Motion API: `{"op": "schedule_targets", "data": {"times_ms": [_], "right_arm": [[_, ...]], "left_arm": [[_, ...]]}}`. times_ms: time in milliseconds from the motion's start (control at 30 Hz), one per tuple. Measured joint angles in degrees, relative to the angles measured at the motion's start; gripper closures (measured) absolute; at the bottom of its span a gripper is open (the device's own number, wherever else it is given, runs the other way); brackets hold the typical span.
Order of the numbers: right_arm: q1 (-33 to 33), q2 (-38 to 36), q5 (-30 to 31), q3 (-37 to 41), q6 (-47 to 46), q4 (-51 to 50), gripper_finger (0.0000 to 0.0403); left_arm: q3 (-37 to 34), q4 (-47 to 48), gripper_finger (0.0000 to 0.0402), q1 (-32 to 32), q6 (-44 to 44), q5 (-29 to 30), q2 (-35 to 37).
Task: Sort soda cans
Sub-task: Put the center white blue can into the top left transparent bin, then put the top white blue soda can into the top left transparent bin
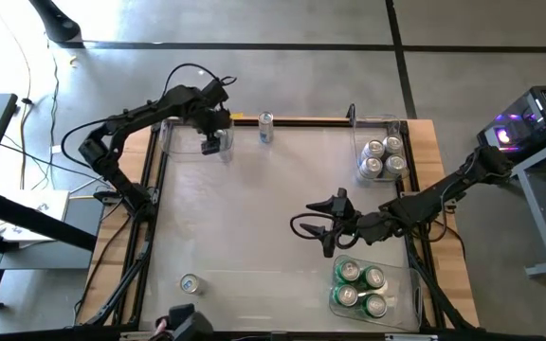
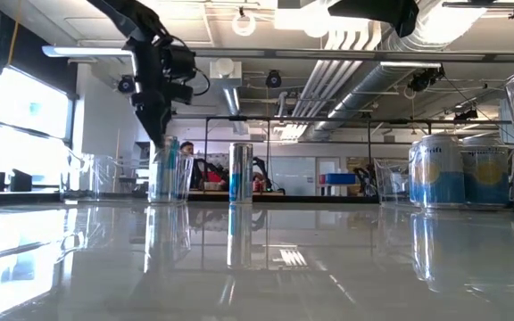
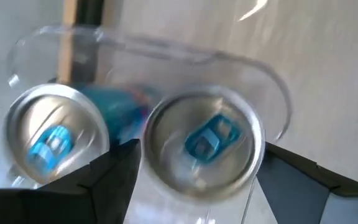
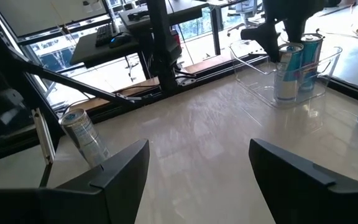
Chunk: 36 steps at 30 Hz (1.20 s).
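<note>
A clear bin (image 1: pixel 192 140) at the table's far left corner holds two blue soda cans standing upright (image 3: pixel 55 140) (image 3: pixel 204 143). My left gripper (image 3: pixel 201 158) (image 1: pixel 211 144) points down over this bin, open, one finger on each side of the top of one blue can, with nothing held. One can (image 1: pixel 266 126) stands by the far edge, and another (image 1: pixel 190 282) stands near the front left. Over the middle of the table, toward the right, my right gripper (image 1: pixel 323 225) (image 4: pixel 197 162) hovers open with nothing between its fingers.
At the far right, a clear bin (image 1: pixel 401 133) holds several silver-white cans (image 1: pixel 382 156). A clear bin (image 1: pixel 401 284) at the near right holds several green cans (image 1: pixel 358 284). A raised dark rim (image 1: pixel 150 218) frames the table. The glossy middle (image 1: pixel 245 218) is bare.
</note>
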<state>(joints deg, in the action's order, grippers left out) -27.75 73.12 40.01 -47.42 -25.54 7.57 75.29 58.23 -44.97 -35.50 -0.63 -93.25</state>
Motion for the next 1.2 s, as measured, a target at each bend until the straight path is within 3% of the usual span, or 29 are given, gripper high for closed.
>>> {"op": "schedule_targets", "data": {"times_ms": [133, 433, 500, 600, 667, 900, 1200], "right_arm": [[0.0, 0.0, -0.02, 0.0, 0.08, 0.0, 0.013], [0.0, 0.0, -0.59, 0.0, 0.22, -0.24, 0.013], [0.09, 0.0, -0.83, 0.0, 1.32, -0.36, 0.013], [0.7, 0.0, -1.01, 0.0, 2.67, -0.35, 0.013], [1.23, 0.0, -1.13, 0.0, 3.08, -0.36, 0.013], [2.69, 0.0, -4.15, 0.0, 2.6, -0.85, 0.013], [5.14, 0.0, -4.79, 0.0, 2.49, -1.42, 0.013]], "left_arm": [[2.82, 4.95, 0.0103, 1.16, 0.39, 4.52, 0.45], [7.05, 4.54, 0.0104, 4.12, 3.76, 12.13, 5.73], [7.16, 0.99, 0.0106, 5.28, 4.75, 9.84, 7.32], [7.23, -9.03, 0.0109, 6.13, 5.93, 0.01, 7.91], [7.24, -15.51, 0.0111, 6.21, 5.72, -3.4, 6.84], [7.25, -29.43, 0.0112, 4.47, 7.14, -7.65, -2.94], [11.96, -28.09, 0.0099, 4.68, 7.99, -7.94, -14.5]]}}
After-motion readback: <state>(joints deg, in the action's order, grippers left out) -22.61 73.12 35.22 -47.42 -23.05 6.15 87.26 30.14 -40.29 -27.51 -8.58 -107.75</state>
